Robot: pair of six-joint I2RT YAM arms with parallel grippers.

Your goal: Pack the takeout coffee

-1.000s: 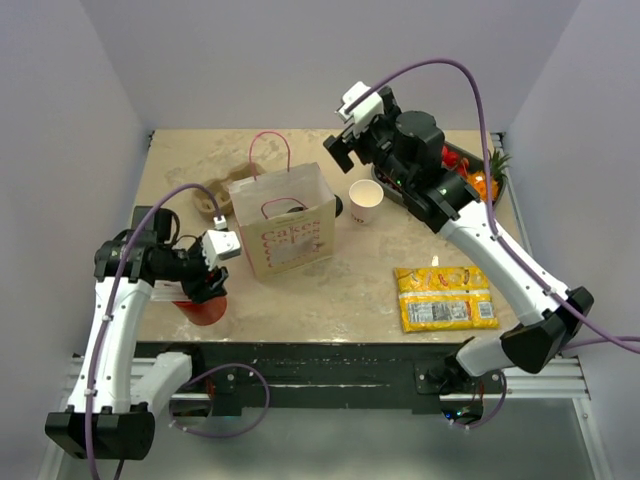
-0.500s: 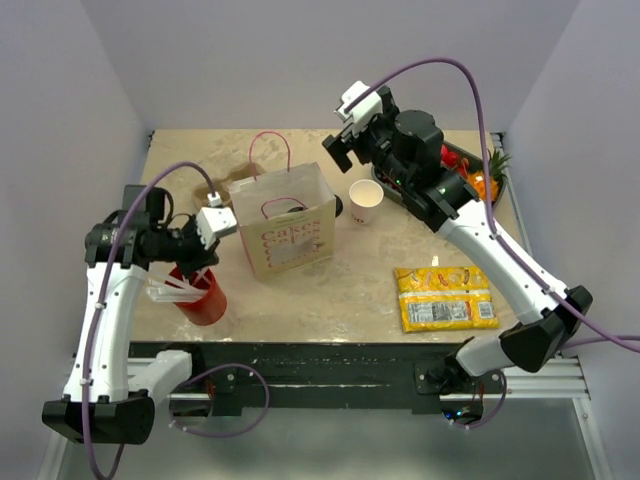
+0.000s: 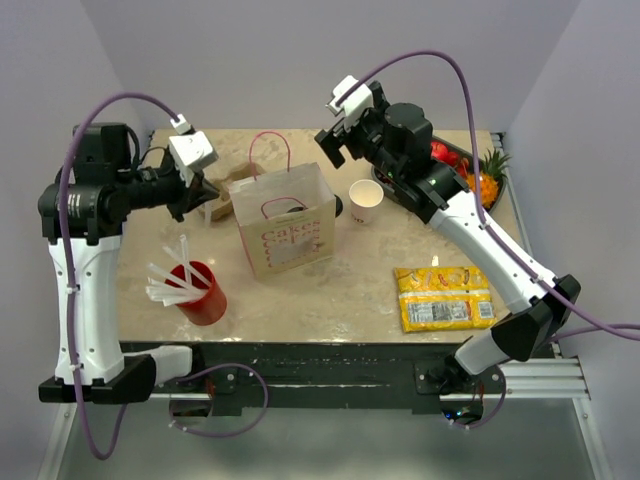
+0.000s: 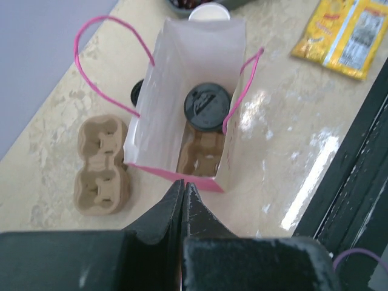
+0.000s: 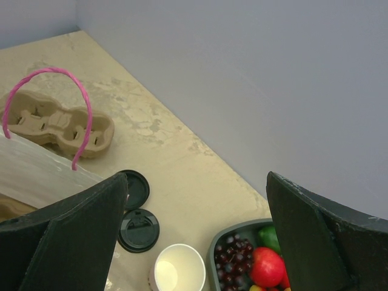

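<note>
The takeout coffee [image 4: 207,107] shows only as a round black lid. It stands inside the white paper bag [image 4: 159,115] with pink handles, in a cardboard holder [image 4: 200,156] on the bag's floor. My left gripper [image 4: 183,183] hovers above the bag's near edge, shut on a white straw. In the top view it [image 3: 200,188] sits just left of the bag [image 3: 290,235]. My right gripper [image 5: 197,179] hangs open and empty high over the back of the table, above and behind the bag [image 3: 335,140].
A lidless white cup [image 3: 366,201] stands right of the bag, two spare black lids [image 5: 139,229] beside it. A fruit tray [image 3: 497,186] is back right, a yellow snack packet [image 3: 445,297] front right. A red cup of straws [image 3: 200,292] is front left and a spare cardboard carrier [image 4: 102,167] lies left of the bag.
My left arm has risen from the red cup of straws and swung back to beside the bag, its jaws closed on a white straw. The right arm has barely shifted.
</note>
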